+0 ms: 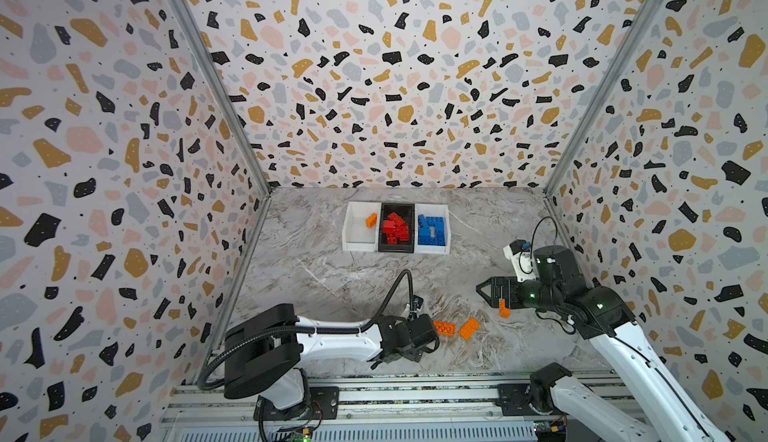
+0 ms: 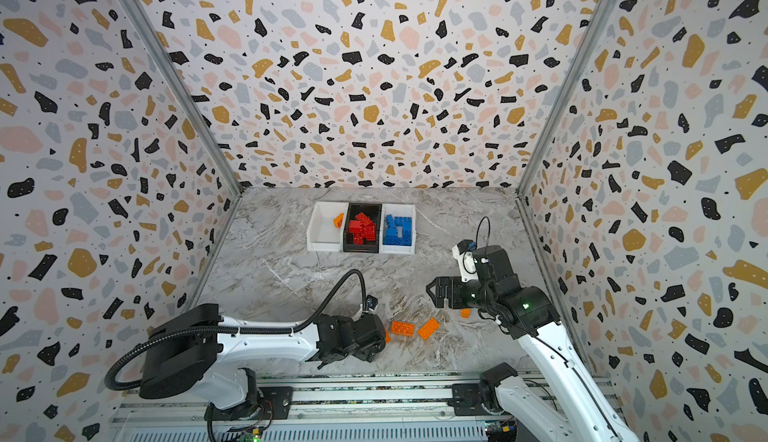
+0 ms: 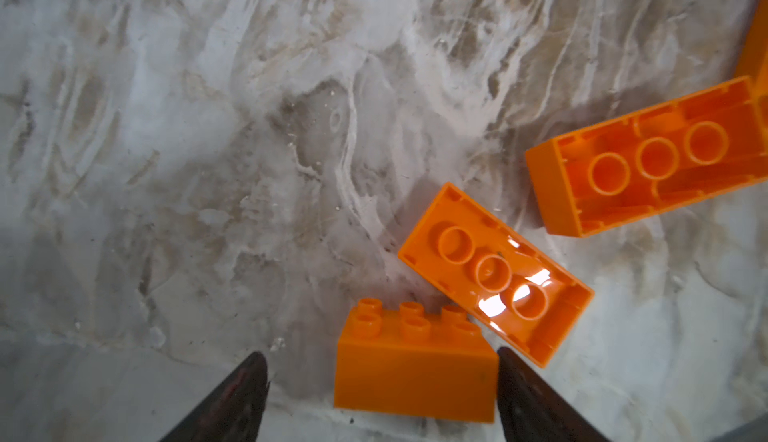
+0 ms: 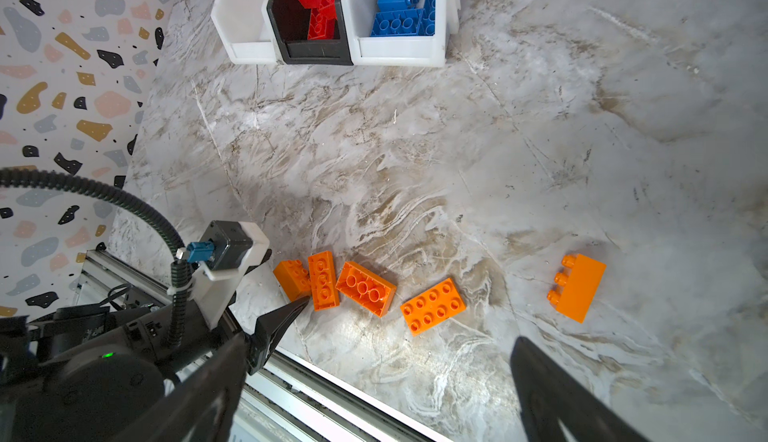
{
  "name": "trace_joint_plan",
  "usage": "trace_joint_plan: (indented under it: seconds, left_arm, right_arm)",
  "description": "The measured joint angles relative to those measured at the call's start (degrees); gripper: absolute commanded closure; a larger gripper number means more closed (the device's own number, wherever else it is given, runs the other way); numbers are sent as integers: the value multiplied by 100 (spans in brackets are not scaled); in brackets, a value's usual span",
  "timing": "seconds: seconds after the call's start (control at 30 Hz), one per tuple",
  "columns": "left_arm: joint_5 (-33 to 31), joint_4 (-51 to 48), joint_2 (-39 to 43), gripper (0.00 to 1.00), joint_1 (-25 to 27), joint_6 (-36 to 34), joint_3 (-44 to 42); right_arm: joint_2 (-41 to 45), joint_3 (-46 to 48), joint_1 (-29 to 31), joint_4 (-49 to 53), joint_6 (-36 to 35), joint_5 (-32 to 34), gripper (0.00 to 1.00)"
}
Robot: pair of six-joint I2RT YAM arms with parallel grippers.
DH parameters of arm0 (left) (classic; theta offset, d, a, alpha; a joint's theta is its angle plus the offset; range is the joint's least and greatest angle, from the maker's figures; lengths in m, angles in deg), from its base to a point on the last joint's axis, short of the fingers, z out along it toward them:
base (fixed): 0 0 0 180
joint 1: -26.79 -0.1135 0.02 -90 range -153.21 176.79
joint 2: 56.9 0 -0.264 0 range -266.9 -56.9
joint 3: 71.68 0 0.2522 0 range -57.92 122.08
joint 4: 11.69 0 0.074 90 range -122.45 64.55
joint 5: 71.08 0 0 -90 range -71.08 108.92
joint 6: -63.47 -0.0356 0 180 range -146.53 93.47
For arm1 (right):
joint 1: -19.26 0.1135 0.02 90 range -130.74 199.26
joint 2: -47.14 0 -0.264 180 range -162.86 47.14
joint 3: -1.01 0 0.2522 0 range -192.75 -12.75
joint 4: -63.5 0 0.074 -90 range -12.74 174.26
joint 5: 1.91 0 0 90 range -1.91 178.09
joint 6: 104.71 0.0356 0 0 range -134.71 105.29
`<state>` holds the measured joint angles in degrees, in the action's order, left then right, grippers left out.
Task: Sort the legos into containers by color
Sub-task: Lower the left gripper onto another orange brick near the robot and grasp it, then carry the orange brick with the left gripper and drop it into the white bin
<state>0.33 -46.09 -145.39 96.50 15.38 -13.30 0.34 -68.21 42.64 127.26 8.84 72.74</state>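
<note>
Nearly sorted: red bricks point(image 1: 396, 227) heaped in the black bin point(image 1: 397, 249), blue bricks point(image 1: 432, 232) in the right white bin point(image 1: 434, 251), a lone orange brick point(image 1: 371, 220) in the left white bin point(image 1: 356, 236). Left to move: five loose orange bricks point(image 4: 432, 306) on the bench point(image 1: 332, 277). Left pincer point(image 3: 380, 361) spread astride the nearest brick point(image 3: 415, 373), unclamped; right pincer point(image 4: 376, 348) gaping, empty.

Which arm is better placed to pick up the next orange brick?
Left. The left claw stands open astride a small orange studded plastic brick, a fingertip each side. The right claw is open, but no brick lies between its fingers.
</note>
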Motion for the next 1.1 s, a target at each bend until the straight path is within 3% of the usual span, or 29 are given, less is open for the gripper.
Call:
trace_joint_plan:
  seconds: [0.47,0.63,0.93,1.1]
  left_arm:
    - [319,326,-195,39,-380,-485,-59]
    - [308,450,-179,61,-411,-463,-114]
    - [245,118,-94,62,-708,-531,-13]
    - [125,-400,243,59,-1447,-798,505]
  right_arm:
    - [48,0,0,243,83,151,0]
    - [48,0,0,249,90,190,0]
    - [-15,-15,0,236,105,192,0]
    - [-291,-101,0,175,105,181,0]
